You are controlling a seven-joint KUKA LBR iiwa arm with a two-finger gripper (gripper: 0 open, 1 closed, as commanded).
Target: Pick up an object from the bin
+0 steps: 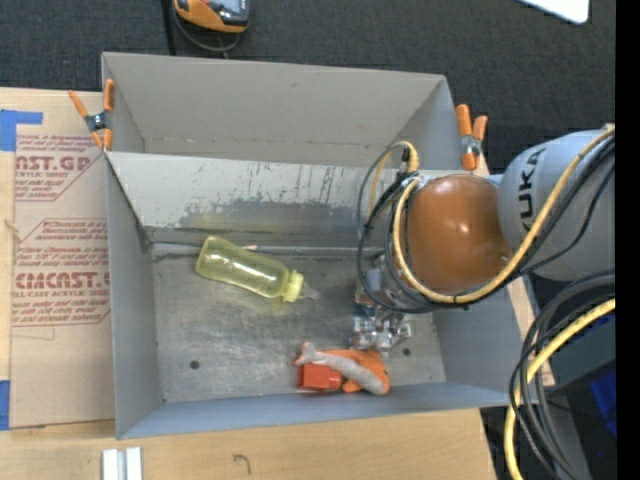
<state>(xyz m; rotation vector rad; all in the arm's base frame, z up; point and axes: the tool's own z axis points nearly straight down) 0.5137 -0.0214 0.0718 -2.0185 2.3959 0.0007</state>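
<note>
Pincer (381, 334): low over the 5 o'clock part of the bin (215, 353); its opening cannot be told, being masked by the wrist cover (450, 230).
Nearest thing: orange-and-grey toy (343, 368), just beside the pincer at 7 o'clock.
Toy axis: judged roughly 9-to-3.
Yellow bottle (248, 268): well apart, at 10 o'clock.
Unclear: whether the toy is touched; what kind of toy it is.

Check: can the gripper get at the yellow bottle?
Probably yes: the yellow bottle lies alone on bare bin floor, nothing between it and the gripper, which hangs by the orange toy.
</note>
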